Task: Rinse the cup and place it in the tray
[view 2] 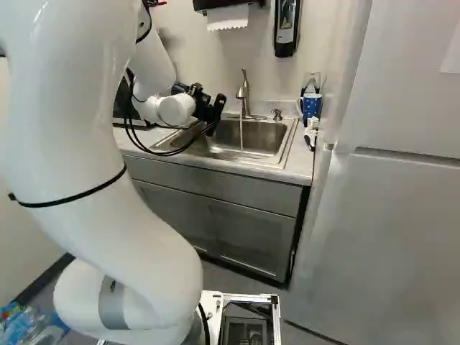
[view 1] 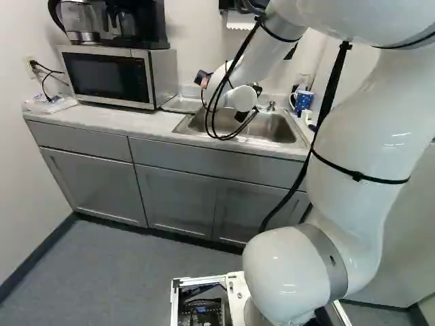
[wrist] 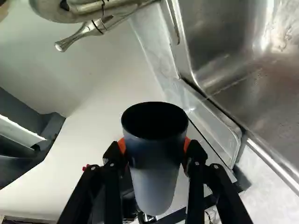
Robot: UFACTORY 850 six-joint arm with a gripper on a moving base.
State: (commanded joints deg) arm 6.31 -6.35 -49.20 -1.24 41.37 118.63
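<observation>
In the right base view my gripper (view 2: pixel 208 109) is over the sink's left side, left of the faucet (view 2: pixel 243 93). Water (view 2: pixel 241 133) runs from the spout into the sink (view 2: pixel 256 138). The wrist view shows the gripper (wrist: pixel 154 144) shut on a dark grey cup (wrist: pixel 156 165), an orange pad (wrist: pixel 187 143) on either side. The cup's dark open end faces the camera, hiding what lies behind it. Beside the cup, a clear tray (wrist: pixel 212 128) rests along the sink's edge; it also stands between microwave and sink in the left base view (view 1: pixel 181 103).
A microwave (view 1: pixel 109 76) with a coffee maker (view 1: pixel 134 24) on top occupies the counter's left. A blue dotted mug (view 2: pixel 310 106) and small items stand right of the sink. The fridge (view 2: pixel 388 215) rises at the right; cabinets (view 1: pixel 173 197) front the counter.
</observation>
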